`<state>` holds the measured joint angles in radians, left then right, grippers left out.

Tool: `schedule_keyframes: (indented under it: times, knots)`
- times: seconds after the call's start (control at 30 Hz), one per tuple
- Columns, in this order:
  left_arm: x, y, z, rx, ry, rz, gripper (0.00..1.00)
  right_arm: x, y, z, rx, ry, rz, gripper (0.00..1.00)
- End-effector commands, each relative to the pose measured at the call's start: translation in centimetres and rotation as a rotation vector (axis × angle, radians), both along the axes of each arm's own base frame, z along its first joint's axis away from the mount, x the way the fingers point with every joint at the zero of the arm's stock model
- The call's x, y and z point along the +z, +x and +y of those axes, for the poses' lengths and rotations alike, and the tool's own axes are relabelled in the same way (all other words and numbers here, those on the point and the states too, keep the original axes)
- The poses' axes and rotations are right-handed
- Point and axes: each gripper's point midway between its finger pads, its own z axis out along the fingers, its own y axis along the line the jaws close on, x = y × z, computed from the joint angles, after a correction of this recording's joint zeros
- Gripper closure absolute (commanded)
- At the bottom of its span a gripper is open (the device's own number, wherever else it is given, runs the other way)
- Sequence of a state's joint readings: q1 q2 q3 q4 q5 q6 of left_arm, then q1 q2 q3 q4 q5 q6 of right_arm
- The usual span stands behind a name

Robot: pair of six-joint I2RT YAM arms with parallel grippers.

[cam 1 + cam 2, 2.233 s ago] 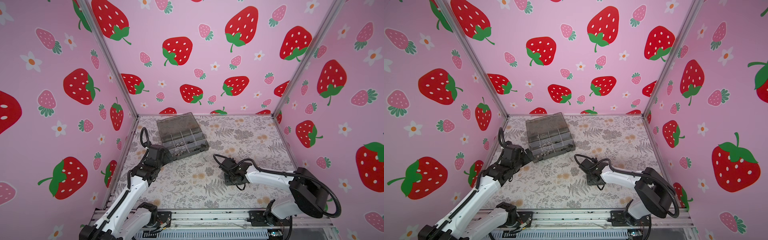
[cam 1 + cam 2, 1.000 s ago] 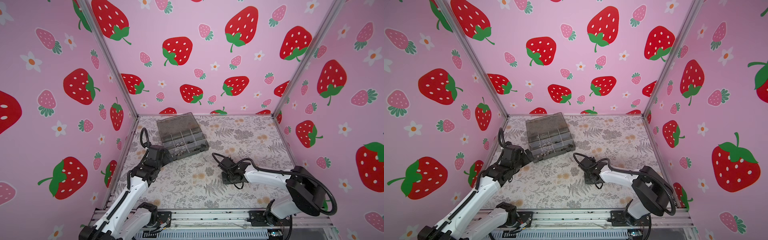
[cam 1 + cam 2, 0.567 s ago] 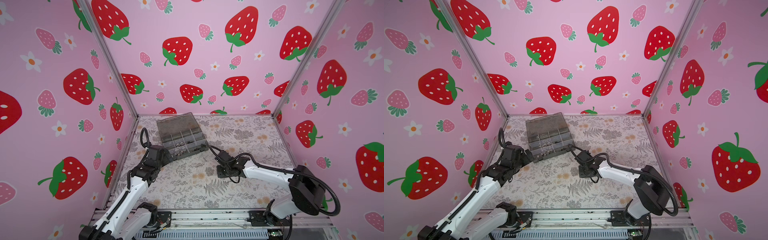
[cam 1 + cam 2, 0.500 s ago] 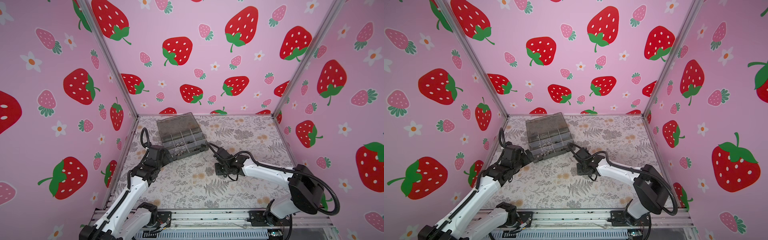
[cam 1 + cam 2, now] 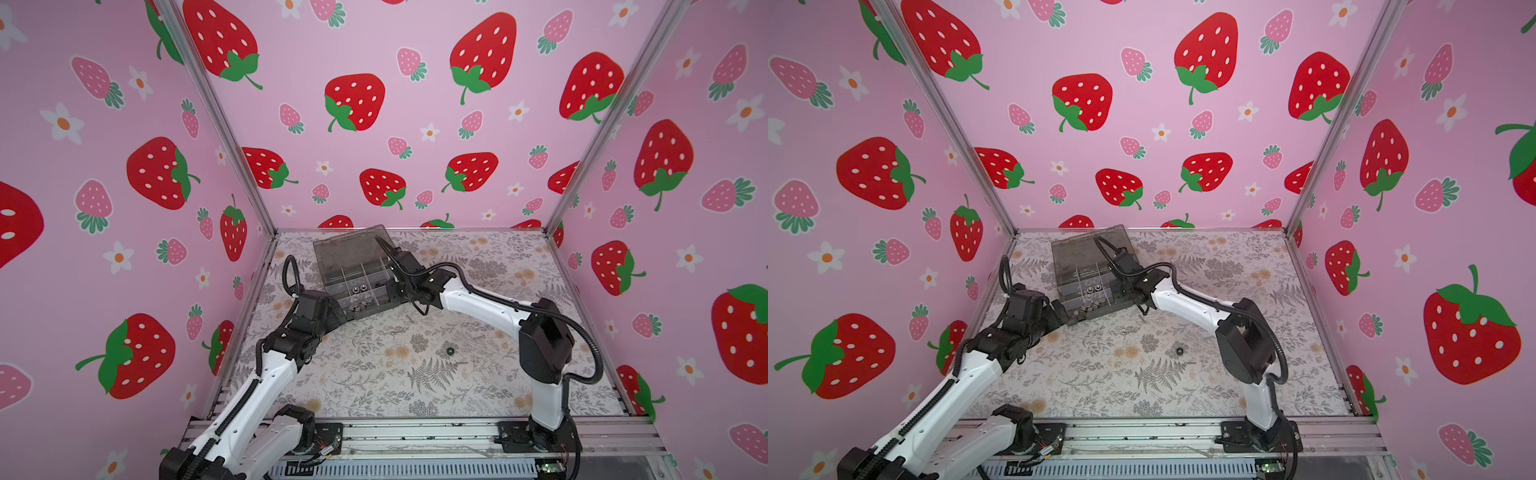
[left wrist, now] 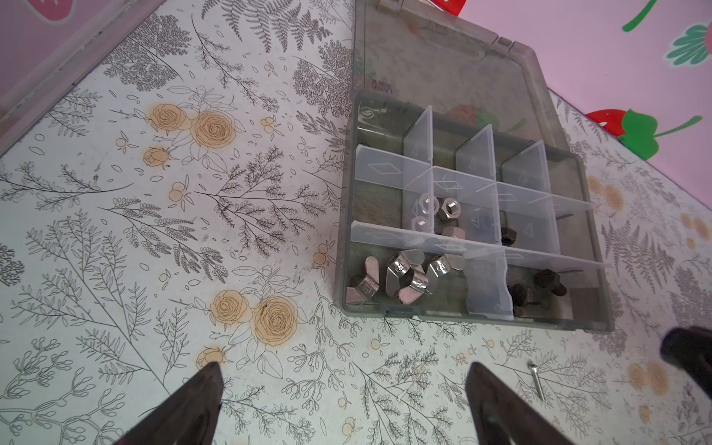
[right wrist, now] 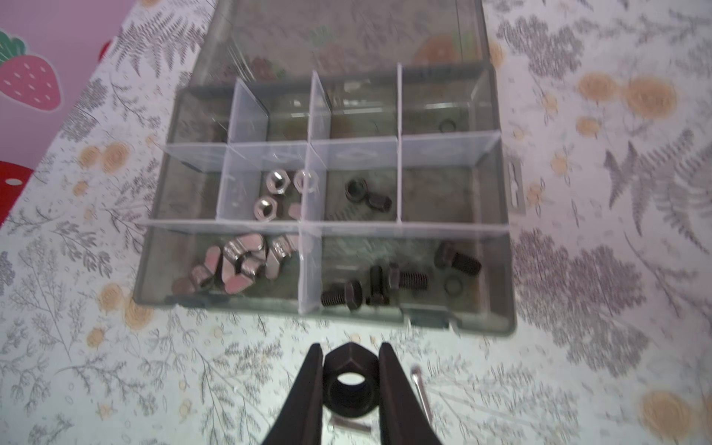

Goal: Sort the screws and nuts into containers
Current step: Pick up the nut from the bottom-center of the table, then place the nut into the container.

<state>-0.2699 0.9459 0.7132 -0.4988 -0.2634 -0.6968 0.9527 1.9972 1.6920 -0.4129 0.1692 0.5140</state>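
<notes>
Looks like a robot lab cell: pink strawberry-print walls (image 5: 415, 50) boxing in three sides, metal posts (image 5: 219, 120) at 11 and 1 o'clock, floral-papered surface (image 5: 374, 386), two arms (image 5: 490, 307) mounted on an aluminium rail (image 5: 415, 434) at 6 o'clock.

My right claw (image 7: 350, 346) pinches a black hex nut (image 7: 348, 381) by its flats, just short of the box (image 7: 504, 269). The box lies open on the desk (image 7: 578, 346), its lid (image 7: 346, 31) folded back. Wing nuts (image 7: 239, 266) fill one front cell, with black bolts (image 7: 385, 281) in the next. Silver nuts (image 7: 275, 192) and two black nuts (image 7: 366, 194) sit in the middle row. A thin silver screw (image 7: 420, 385) lies on the desk beside my claw. Another black nut (image 5: 449, 351) lies well apart.
</notes>
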Motion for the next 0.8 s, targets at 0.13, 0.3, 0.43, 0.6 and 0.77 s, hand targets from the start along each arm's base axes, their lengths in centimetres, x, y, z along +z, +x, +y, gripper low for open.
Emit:
schedule_keyframes:
  times: [0.13,0.3,0.43,0.6,0.77]
  knots:
    - [0.7,0.0,-0.1,0.008,-0.027,-0.015,0.01,-0.4,4.5,2.4,0.033,-0.069,-0.090,0.89]
    - [0.9,-0.2,0.0,0.010,-0.028,-0.028,0.01,-1.6,6.8,3.6,0.036,-0.071,-0.132,0.89]
    - [1.0,-0.3,0.1,0.008,-0.026,-0.030,0.01,-2.9,8.2,4.0,0.028,-0.078,-0.142,0.89]
    - [1.0,-0.5,0.2,0.011,-0.023,-0.032,0.01,-4.2,9.0,4.5,0.033,-0.074,-0.136,0.80]
    - [1.2,-0.6,0.3,0.014,-0.021,-0.037,0.01,-4.6,9.5,4.5,0.034,-0.071,-0.120,0.66]
